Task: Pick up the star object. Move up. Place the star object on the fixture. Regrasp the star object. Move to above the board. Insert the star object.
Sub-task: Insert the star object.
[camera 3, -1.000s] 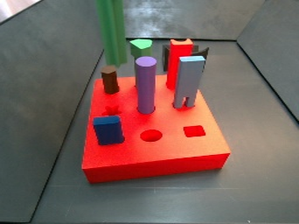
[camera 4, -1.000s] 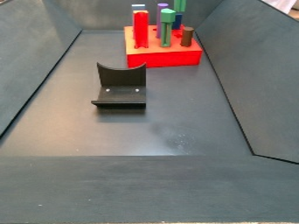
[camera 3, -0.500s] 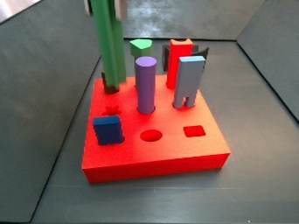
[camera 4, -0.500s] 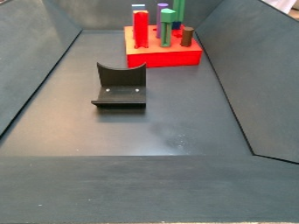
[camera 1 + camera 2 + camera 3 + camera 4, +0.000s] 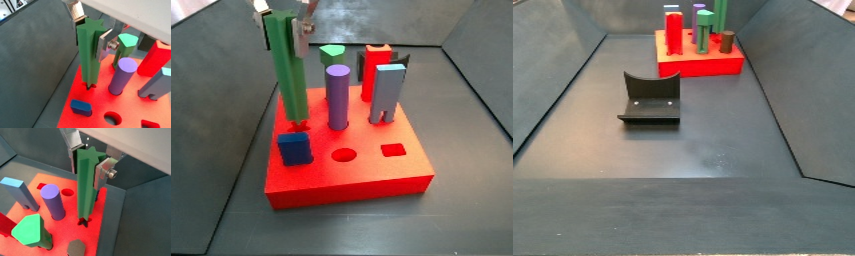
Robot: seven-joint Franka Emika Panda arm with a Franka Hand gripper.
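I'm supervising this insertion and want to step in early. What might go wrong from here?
The star object, clamped in the gripper, has its tip right at the star hole in the board; if its ridges are rotated off, it may jam. The purple cylinder stands close beside it, so sideways drift may knock it.

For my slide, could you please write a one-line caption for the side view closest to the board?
Gripper holds the green star object upright, its lower end at the red board, beside the purple cylinder.
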